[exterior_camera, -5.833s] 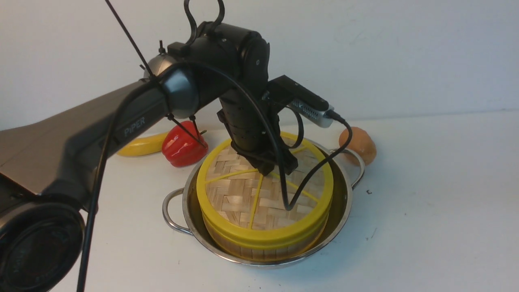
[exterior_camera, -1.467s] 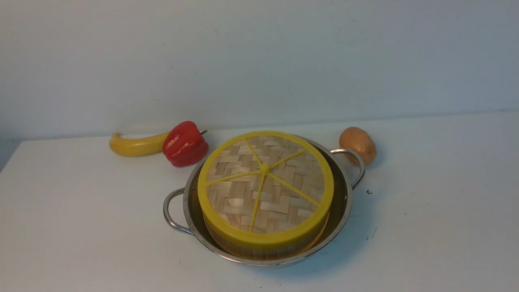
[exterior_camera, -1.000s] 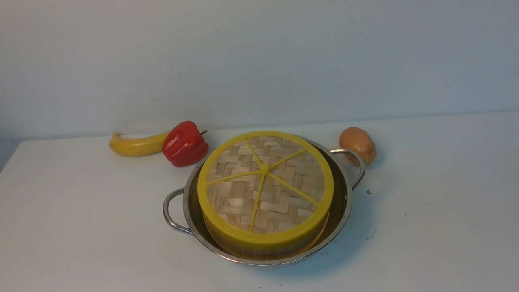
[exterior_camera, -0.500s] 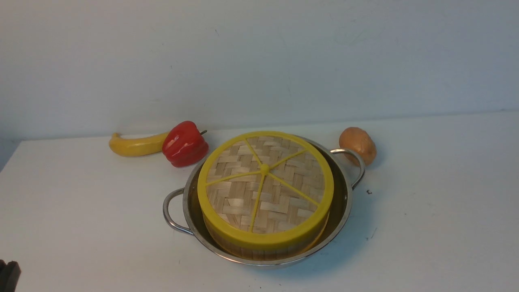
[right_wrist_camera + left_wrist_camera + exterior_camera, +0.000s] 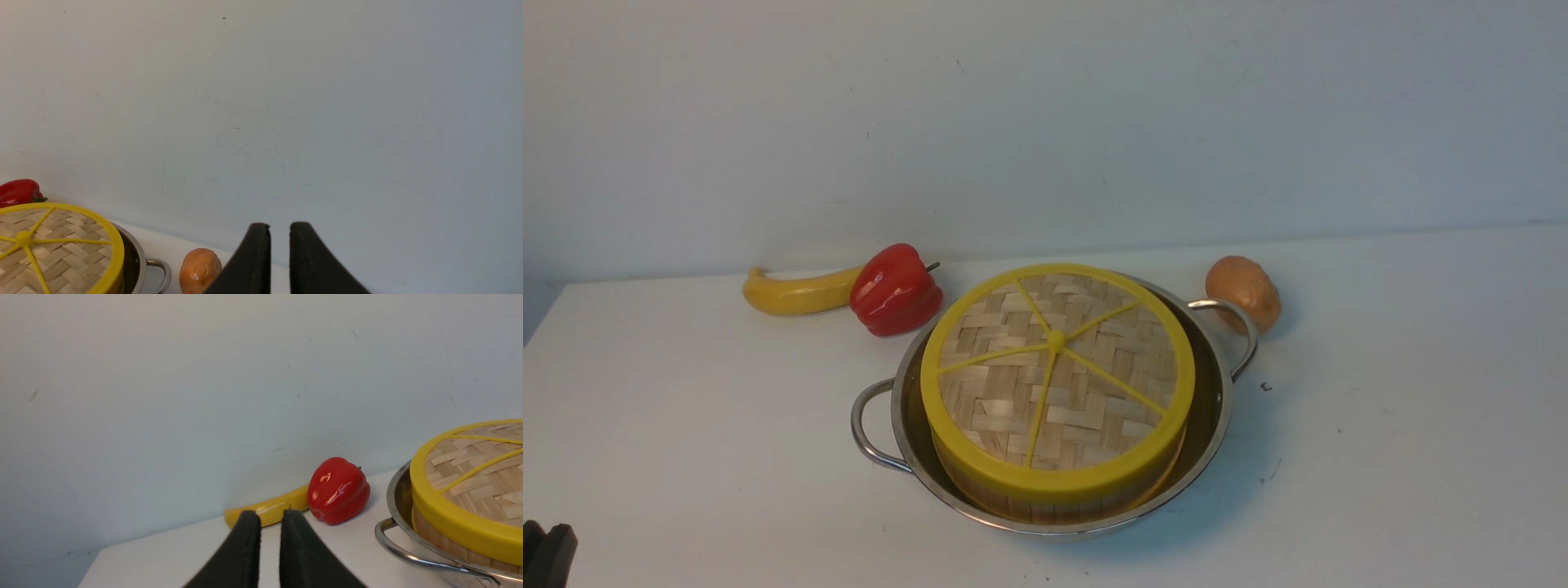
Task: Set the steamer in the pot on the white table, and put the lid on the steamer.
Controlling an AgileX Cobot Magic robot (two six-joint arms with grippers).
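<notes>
The steamer, a bamboo basket, sits inside the steel pot on the white table. The woven lid with its yellow rim lies flat on top, hiding the inside. Only the dark tip of my left gripper shows in the front view, at the bottom left corner, far from the pot. In the left wrist view the left gripper is slightly open and empty, with the lid off to one side. My right gripper is also slightly open and holds nothing.
A yellow banana and a red pepper lie behind the pot on the left. A brown potato sits by the pot's far right handle. A pale wall closes off the back of the table.
The left arm that hung over the lid has pulled away. In the last half second its dark tip has crept a little further into the front view's bottom left corner. The lid has not moved.
</notes>
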